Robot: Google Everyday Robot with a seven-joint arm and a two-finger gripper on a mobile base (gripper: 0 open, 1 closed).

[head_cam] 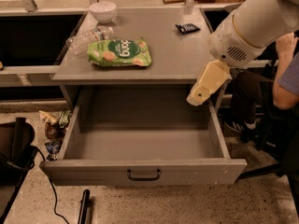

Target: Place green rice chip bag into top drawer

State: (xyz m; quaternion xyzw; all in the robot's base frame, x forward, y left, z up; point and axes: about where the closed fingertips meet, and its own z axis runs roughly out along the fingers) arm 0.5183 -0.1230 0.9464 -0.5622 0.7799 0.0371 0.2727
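The green rice chip bag (119, 53) lies flat on the grey cabinet top, left of centre, logo side up. The top drawer (140, 164) is pulled fully open below it. Its grey inside holds nothing, and its dark pull handle (143, 175) sits centred on the front panel. My gripper (205, 84), cream-coloured on a large white arm (254, 27), hangs over the drawer's right rear corner, well above the cabinet top's front edge. It is well to the right of the bag and holds nothing that I can see.
A white bowl (103, 10) and a clear plastic bottle (88, 38) lie behind the bag. A small black packet (187, 28) is at the back right. A seated person (285, 78) is close on the right. Litter (53, 129) and a black object (16, 148) are on the floor at the left.
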